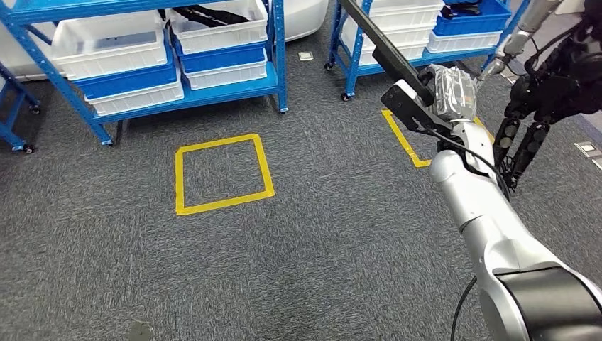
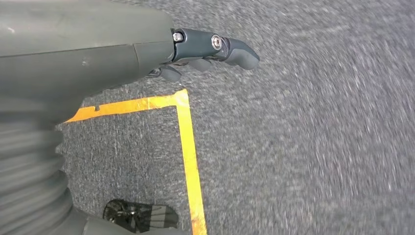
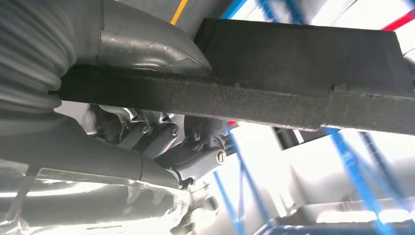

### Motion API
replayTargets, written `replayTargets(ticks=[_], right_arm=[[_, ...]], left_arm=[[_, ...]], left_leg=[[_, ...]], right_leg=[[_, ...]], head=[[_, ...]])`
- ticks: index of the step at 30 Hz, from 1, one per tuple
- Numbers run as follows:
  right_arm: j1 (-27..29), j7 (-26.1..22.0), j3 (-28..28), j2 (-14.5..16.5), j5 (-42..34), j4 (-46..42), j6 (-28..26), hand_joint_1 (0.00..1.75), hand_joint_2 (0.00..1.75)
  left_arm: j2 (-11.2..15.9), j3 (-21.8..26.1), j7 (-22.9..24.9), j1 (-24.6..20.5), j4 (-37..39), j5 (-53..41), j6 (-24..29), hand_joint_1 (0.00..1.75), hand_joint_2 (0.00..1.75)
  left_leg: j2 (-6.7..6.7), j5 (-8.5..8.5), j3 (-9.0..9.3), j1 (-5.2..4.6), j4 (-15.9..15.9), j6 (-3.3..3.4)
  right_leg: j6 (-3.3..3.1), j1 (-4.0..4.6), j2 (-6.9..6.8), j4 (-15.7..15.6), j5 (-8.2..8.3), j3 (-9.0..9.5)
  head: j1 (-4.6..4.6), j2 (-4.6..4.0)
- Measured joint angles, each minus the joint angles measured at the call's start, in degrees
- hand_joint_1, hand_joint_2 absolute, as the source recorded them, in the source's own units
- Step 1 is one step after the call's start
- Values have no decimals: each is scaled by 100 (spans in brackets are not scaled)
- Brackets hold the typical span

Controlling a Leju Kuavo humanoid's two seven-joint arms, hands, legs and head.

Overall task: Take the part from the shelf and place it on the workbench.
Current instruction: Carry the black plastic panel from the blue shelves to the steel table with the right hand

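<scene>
A long black flat part (image 1: 383, 46) slants up from the lower right toward the upper left in the head view, above the grey carpet. My right hand (image 1: 449, 92), wrapped in clear plastic, grips it near its wider lower end. In the right wrist view the part (image 3: 293, 103) crosses as a thick dark bar, with my right hand (image 3: 186, 152) closed under it and the thumb over it. My left hand (image 2: 210, 49) hangs over the carpet with its fingers loosely extended and nothing in them.
A blue shelf rack (image 1: 277, 50) with white and blue bins (image 1: 113, 46) stands at the back left, and a second rack (image 1: 351, 64) behind the part. Yellow tape squares (image 1: 221, 204) (image 1: 401, 138) mark the floor. A dark jointed rig (image 1: 554, 85) stands at the right.
</scene>
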Motion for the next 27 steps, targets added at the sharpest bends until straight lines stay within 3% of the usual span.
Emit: replayTargets(ticks=[1, 2, 4, 6, 7, 8, 9, 10, 12, 14, 16, 17, 18, 20, 22, 24, 25, 26, 27], right_arm=[[-38, -8, -16, -73, -3, 10, 24, 175, 175], [-60, -14, -32, -142, -6, 22, 37, 175, 175], [-92, -18, -58, -233, -8, 42, 45, 175, 175], [-129, -17, -72, -262, -4, 60, 54, 175, 175], [-143, -15, -75, -274, 0, 73, 60, 175, 175], [-149, -9, -75, -283, 4, 87, 67, 175, 175], [-153, 1, -76, -295, 9, 104, 74, 175, 175], [-156, 11, -76, -311, 15, 122, 81, 175, 175], [-181, 27, -78, -337, 22, 155, 90, 175, 175], [-256, 47, -79, -349, 33, 186, 101, 175, 175], [-350, 76, -79, -372, 50, 223, 113, 175, 175], [-383, 91, -79, -393, 58, 242, 118, 175, 175], [-401, 102, -81, -424, 64, 257, 121, 175, 175], [-453, 116, -85, -480, 78, 288, 129, 175, 175], [-528, 121, -85, -501, 96, 319, 137, 175, 175], [-564, 121, -82, -508, 116, 356, 142, 175, 175], [-567, 120, -81, -521, 124, 376, 143, 175, 175], [-571, 114, -80, -538, 128, 395, 145, 175, 175], [-584, 106, -79, -560, 128, 409, 147, 175, 175]], left_arm=[[-8, -1, 4, -2, -1, -14, -8, 0, 175], [-12, -2, 8, -5, -1, -26, -10, 0, 175], [-19, -3, 9, -16, -2, -38, -13, 0, 175], [-22, -4, 10, -14, -2, -44, -15, 0, 175], [-23, -5, 11, -9, -1, -47, -15, 0, 175], [-23, -5, 14, -6, -1, -49, -15, 0, 175], [-23, -6, 19, -6, -1, -52, -14, 0, 175], [-23, -6, 23, -7, -1, -57, -13, 0, 175], [-21, -6, 32, -10, -2, -62, -12, 0, 175], [-19, -4, 39, -8, -1, -49, -9, 0, 175], [-23, -4, 44, -6, 1, -35, -3, 0, 175], [-26, -3, 45, -8, 1, -32, 2, 0, 175], [-34, -3, 46, -13, 0, -29, 4, 0, 175], [-48, -2, 46, -23, -1, -25, 8, 0, 175], [-54, 0, 47, -16, 0, -24, 2, 0, 175], [-55, 1, 50, -8, 1, -26, -19, 0, 175], [-58, 1, 52, -8, 1, -30, -36, 0, 175], [-62, 0, 54, -10, 1, -35, -50, 0, 175], [-68, 0, 55, -12, 1, -43, -62, 0, 175]], left_leg=[[57, -10, 6, -16, 0, -26], [97, -28, 17, -13, 6, -53], [-73, -160, -24, 26, 146, -123], [-421, -515, -271, 76, 737, -186], [-528, -719, -456, 90, 1156, -206], [-571, -858, -632, 98, 1527, -223], [-584, -884, -745, 107, 1735, -236], [-590, -786, -760, 121, 1720, -242], [-680, -328, -524, 166, 1098, -241], [-941, -15, -260, 213, 419, -227], [-1053, 9, -203, 205, 209, -201], [-991, 17, -200, 186, 177, -173], [-922, 45, -192, 184, 145, -130], [-789, 120, -155, 181, 43, -22], [-646, 162, -150, 152, -5, 43], [-490, 166, -163, 126, -5, 52], [-413, 165, -165, 120, -4, 52], [-340, 164, -164, 117, -2, 50], [-267, 160, -161, 114, -1, 44]], right_leg=[[-24, 19, 65, 0, 12, 9], [-46, -23, 142, -11, 23, 5], [-98, -111, 274, -35, 44, 15], [-156, -162, 420, -45, 64, 17], [-177, -166, 500, -43, 70, 15], [-180, -165, 585, -40, 72, 14], [-183, -165, 672, -33, 75, 14], [-182, -168, 758, -20, 75, 15], [-179, -176, 931, 19, 73, 14], [-144, -165, 1088, 59, 80, -30], [-59, -171, 1230, 60, 124, -117], [-8, -178, 1303, 42, 157, -151], [36, -175, 1313, 27, 177, -186], [66, -143, 1026, 204, 93, -320], [37, -140, 633, 874, -196, -653], [47, -159, 531, 1614, -456, -986], [76, -166, 520, 1740, -487, -1021], [117, -170, 499, 1612, -436, -923], [157, -172, 427, 1236, -319, -693]], head=[[-6, -1], [-8, -1], [-11, -1], [-24, -1], [-29, -2], [-33, -1], [-33, -1], [-34, 0], [-34, 0], [-23, 0], [-26, 0], [-32, -1], [-38, -2], [-20, -1], [9, -1], [25, 0], [24, 0], [27, 0], [27, 0]])
